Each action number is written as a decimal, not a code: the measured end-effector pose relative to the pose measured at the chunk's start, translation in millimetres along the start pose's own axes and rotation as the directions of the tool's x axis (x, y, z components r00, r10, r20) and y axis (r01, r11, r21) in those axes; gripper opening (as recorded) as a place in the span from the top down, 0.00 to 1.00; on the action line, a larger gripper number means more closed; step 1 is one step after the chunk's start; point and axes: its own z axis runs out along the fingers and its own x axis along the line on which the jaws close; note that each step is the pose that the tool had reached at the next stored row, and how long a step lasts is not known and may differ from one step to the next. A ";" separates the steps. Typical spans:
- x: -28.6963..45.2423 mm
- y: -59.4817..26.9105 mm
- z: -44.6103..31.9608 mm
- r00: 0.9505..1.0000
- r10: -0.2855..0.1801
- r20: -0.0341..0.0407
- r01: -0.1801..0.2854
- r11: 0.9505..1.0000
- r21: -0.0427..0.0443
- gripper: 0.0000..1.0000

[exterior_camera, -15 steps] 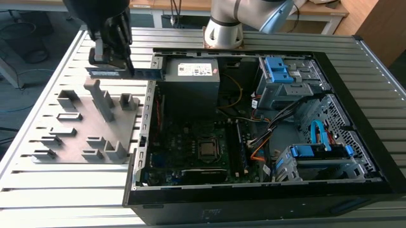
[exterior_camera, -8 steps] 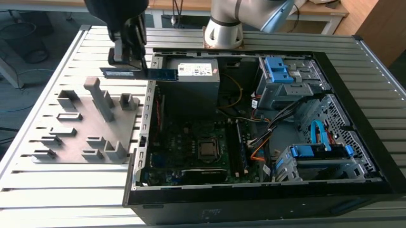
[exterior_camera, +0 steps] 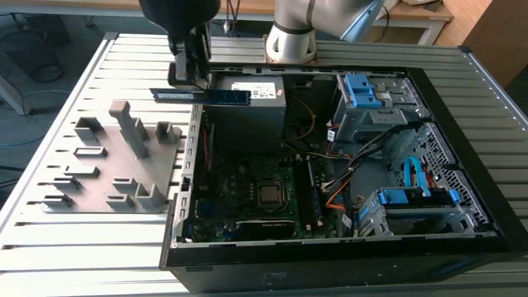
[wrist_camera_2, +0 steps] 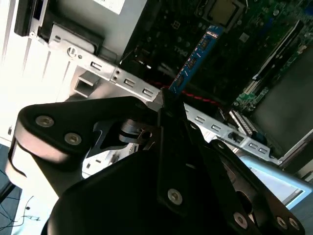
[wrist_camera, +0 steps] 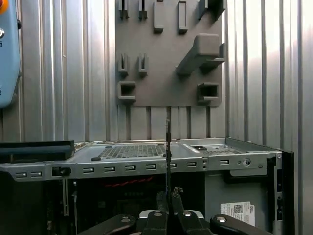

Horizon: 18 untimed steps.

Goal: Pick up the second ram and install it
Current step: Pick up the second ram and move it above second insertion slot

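**A:** Exterior view, left to right: grey fixture plate (exterior_camera: 107, 167), then the gripper (exterior_camera: 190, 85) clamped on the second ram (exterior_camera: 221, 96), holding it level over the PC case (exterior_camera: 330, 263) wall beside the plate.

**B:** Yeah, pinched across its flat faces, probably so a long edge is free for the motherboard (exterior_camera: 247, 179) slots below.

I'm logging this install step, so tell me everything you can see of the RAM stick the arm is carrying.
The second ram is a slim, flat, long circuit board, dark blue-green, with dark chips along its face. The end effector is shut on it off-centre and holds it in the air, long side level, above the open computer case's wall near the power supply. Nothing else touches it. The first wrist view shows it edge-on as a thin line.
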 end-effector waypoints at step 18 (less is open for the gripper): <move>-1.6 -51.1 1.3 1.000 0.000 0.000 0.000 1.000 0.000 0.86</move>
